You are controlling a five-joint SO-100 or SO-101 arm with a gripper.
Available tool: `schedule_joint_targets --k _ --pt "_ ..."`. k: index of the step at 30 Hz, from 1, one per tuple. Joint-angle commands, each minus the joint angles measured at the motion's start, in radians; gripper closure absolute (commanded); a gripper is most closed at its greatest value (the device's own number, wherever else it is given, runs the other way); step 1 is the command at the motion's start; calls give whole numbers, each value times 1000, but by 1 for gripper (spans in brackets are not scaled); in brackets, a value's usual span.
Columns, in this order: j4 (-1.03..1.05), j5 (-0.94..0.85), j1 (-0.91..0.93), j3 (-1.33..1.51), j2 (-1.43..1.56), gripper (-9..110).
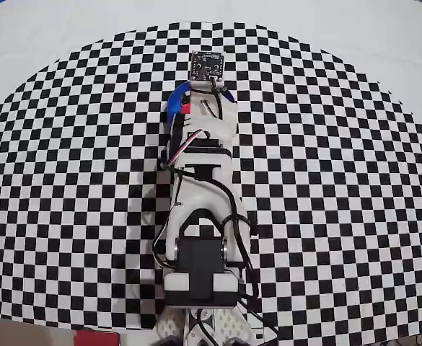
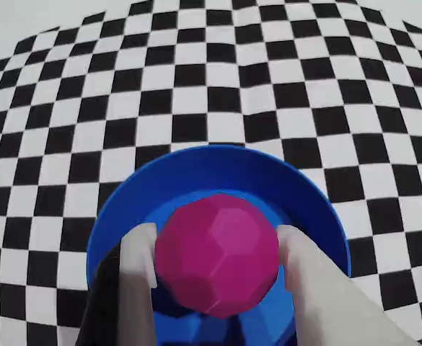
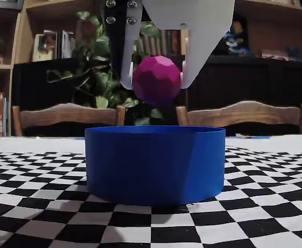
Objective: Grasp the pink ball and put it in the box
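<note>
- Grasp and lift look done: gripper (image 3: pixel 157 81) is clamped on the pink ball (image 3: pixel 157 80), both fingers (image 2: pixel 140 277) pressing its sides.
- Ball hangs directly above the blue box (image 3: pixel 155 164), clear of its rim, near the checkered table's (image 3: pixel 32 206) far edge in the overhead view.
- Release into the box remains.

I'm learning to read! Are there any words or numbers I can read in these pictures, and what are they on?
None can be read.
Book spines on the shelves in the fixed view: too small and blurred to read.
Small circuit board in the overhead view: any markings too tiny to read.
Pink ball, box, end effector: no writing shows.
</note>
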Motion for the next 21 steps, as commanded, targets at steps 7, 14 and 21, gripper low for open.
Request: schedule_joint_targets --k 7,14,21 --pt "-21 6 -9 -3 -14 101" --pt "-26 6 -11 -3 -23 101" --pt "-32 6 -11 -5 -25 101"
